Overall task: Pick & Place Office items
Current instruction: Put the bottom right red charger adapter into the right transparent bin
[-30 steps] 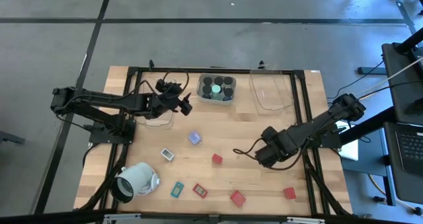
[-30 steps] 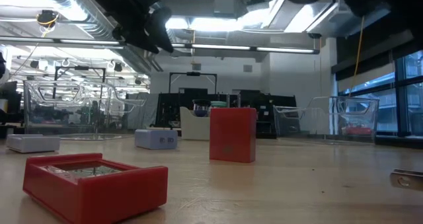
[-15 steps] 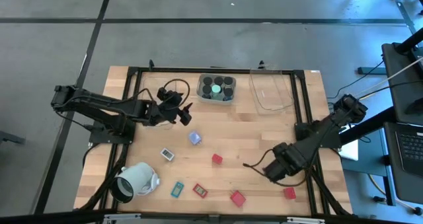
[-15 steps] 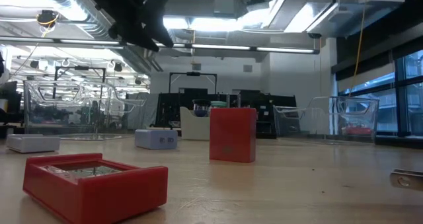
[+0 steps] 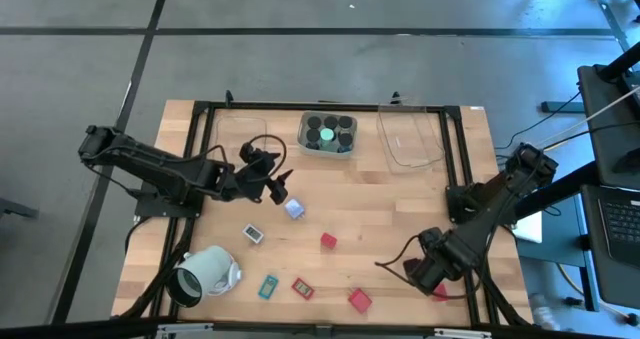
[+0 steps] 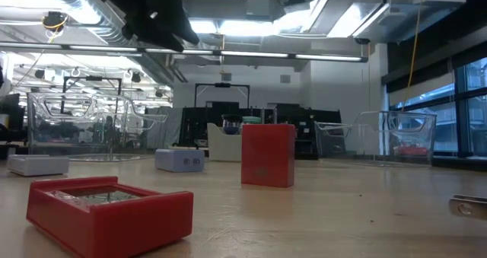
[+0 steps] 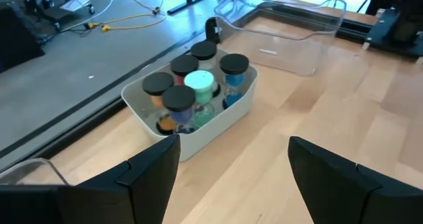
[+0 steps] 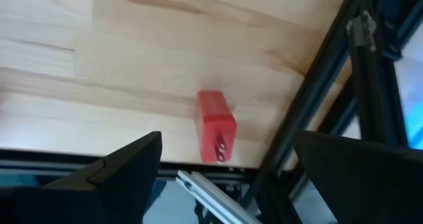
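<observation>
A red block (image 8: 215, 126) is seen on pale wood table (image 8: 132, 59), and black-capped jars (image 7: 195, 85) in a white tub (image 7: 218, 121).

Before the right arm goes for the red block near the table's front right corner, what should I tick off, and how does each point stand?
1. Right pincer open: ok, its fingers stand wide apart in its wrist view.
2. Red block lined up between those fingers: ok, it lies ahead of the gap.
3. Block free of neighbours: ok, bare wood around it, though the table's frame rail runs close.
4. Right pincer empty: ok.
5. Left pincer out of the way: ok, it hovers open near the pale blue cube.
6. Height above the block: cannot tell.
</observation>
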Available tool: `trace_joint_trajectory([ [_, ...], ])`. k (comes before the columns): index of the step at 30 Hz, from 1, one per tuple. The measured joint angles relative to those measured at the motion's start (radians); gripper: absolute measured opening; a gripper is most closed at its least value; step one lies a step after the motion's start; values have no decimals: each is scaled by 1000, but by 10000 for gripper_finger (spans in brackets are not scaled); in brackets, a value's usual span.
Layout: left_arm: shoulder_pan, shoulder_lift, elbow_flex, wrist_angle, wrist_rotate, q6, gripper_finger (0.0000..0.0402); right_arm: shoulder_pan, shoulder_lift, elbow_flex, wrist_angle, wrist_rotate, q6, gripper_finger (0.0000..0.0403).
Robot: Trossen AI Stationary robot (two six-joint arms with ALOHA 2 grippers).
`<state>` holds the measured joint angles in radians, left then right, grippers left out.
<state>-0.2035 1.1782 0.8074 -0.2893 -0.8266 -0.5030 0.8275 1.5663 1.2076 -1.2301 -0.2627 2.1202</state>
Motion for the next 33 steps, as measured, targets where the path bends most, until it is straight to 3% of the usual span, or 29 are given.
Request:
trace_joint_trajectory([
  [10,-7,0,0,1,-2,-8,278,29,109,-1,70,38,-66,345],
  [16,-7,0,0,1,-2,-9,278,31,141,-28,94,-7,-112,345],
  [21,-7,0,0,1,-2,-9,278,35,142,-144,235,-97,-113,345],
  [27,-7,0,0,1,-2,-10,278,34,142,-245,467,-119,-113,345],
  [33,-7,0,0,1,-2,-9,278,47,143,-270,512,-162,-113,340],
])
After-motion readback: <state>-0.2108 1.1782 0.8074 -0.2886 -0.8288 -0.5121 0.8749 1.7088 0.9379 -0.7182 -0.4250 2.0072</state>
